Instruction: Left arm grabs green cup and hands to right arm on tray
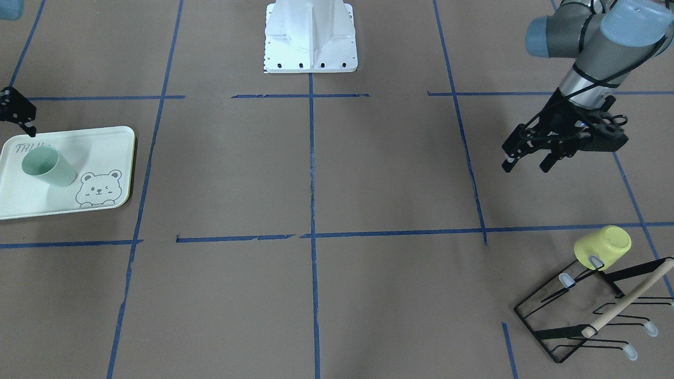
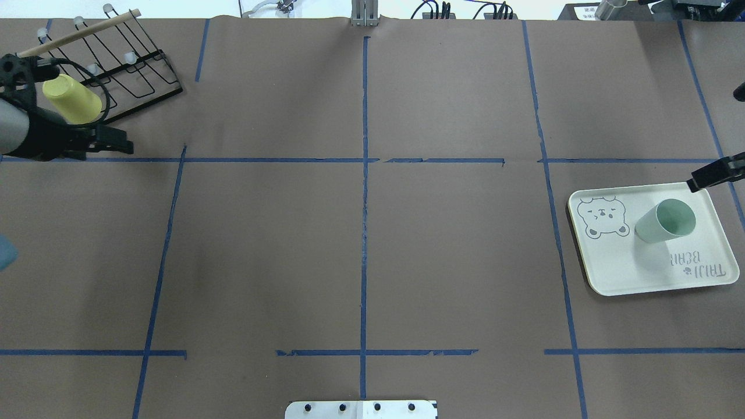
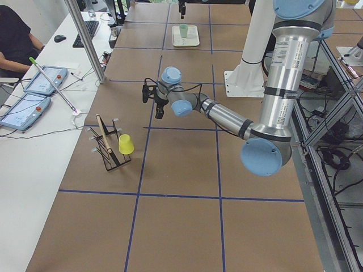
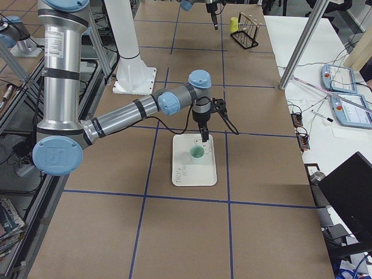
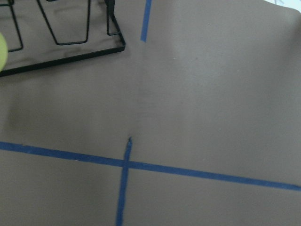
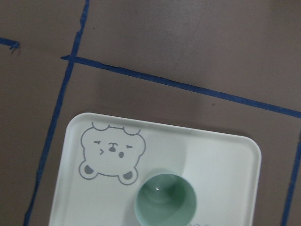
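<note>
The green cup [image 1: 50,167] stands upright and free on the tray [image 1: 100,147], beside the bear drawing. It also shows in the overhead view [image 2: 663,221] and the right wrist view [image 6: 165,200]. My right gripper [image 1: 25,125] hangs high above the tray, apart from the cup. Its fingers [image 2: 707,177] are open. My left gripper [image 1: 525,166] is open and empty, held above the table between the robot and the rack.
A yellow cup [image 1: 603,246] sits upside down on a peg of the black wire rack [image 1: 579,316], which has a wooden handle. The rack stands at the far left corner [image 2: 139,64]. The robot's white base [image 1: 310,37] is at the table's middle edge.
</note>
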You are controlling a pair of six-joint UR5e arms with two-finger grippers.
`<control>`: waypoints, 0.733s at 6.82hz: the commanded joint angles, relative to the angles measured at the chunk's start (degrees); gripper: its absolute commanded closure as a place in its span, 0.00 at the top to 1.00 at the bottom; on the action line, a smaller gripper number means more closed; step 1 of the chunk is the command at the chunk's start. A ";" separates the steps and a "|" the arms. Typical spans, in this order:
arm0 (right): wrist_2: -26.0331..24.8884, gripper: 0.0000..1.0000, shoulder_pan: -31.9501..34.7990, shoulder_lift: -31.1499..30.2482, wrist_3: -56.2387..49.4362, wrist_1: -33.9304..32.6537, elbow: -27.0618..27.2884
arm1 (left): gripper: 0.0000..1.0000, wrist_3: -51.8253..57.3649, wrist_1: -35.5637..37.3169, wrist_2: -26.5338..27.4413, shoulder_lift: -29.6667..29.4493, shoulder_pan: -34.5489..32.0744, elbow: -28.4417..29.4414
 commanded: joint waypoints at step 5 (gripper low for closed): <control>1.89 1.00 16.14 -3.38 -27.50 -8.65 -11.26 | 1.00 64.59 39.24 -14.71 12.43 -30.92 -4.50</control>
